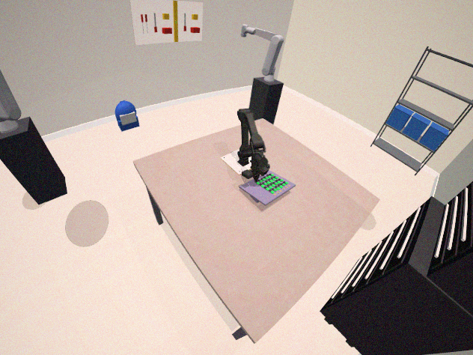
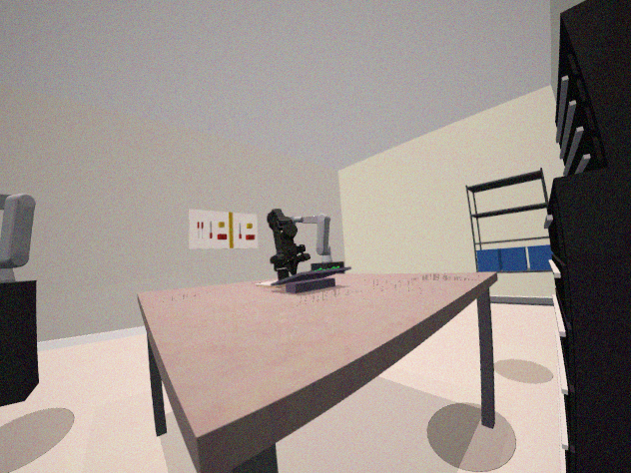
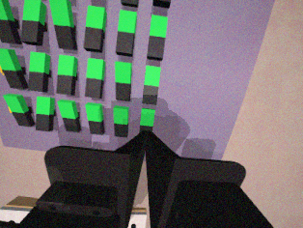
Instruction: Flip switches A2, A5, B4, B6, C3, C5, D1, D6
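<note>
Over the panel [image 3: 212,58] on the table [image 1: 213,244], the gripper [image 3: 146,137] is pressed together and holds nothing, its tip just above the nearest-row, rightmost switch [image 3: 147,118], probably to press it.

Arm [image 1: 250,133] bent forward, hand [image 3: 146,137] pointing down, fingers closed, empty.

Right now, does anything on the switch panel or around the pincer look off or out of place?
Nothing stands out. The purple switch panel lies on the table with its green rocker switches in tidy rows, none visibly broken. The pincer is shut and empty, poised at the nearest row's last switch.
</note>
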Tool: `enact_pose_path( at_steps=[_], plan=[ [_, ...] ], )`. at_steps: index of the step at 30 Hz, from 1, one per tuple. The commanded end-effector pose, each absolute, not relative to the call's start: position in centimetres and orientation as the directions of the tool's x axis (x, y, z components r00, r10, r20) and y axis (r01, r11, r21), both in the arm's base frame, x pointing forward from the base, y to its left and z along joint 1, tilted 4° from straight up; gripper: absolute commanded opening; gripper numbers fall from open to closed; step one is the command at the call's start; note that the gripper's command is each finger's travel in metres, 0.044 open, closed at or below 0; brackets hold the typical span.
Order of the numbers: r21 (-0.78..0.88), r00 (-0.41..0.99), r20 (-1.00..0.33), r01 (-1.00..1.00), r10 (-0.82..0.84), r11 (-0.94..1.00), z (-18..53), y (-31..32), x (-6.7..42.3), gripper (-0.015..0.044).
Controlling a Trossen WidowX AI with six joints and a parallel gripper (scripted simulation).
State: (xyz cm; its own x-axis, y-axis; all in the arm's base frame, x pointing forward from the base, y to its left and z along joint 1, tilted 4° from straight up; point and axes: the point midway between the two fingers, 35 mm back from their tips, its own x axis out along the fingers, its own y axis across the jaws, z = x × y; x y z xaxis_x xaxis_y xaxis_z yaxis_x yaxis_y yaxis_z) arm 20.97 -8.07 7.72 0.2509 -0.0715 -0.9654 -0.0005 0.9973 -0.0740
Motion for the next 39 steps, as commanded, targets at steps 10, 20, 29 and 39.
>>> enact_pose_path(
  at_steps=[10,20,29,39],
  plan=[
    [-0.068,0.251,-0.966,-0.003,-0.065,0.998,7.4,-8.0,21.0,0.0000],
    [-0.069,0.229,-0.971,-0.003,-0.066,0.998,13.0,-7.7,19.9,0.0000],
    [-0.066,0.224,-0.972,-0.004,-0.063,0.998,14.2,-6.6,20.9,0.0000],
    [-0.061,0.231,-0.971,-0.003,-0.058,0.998,15.7,-0.8,26.2,0.0000]
  ],
)
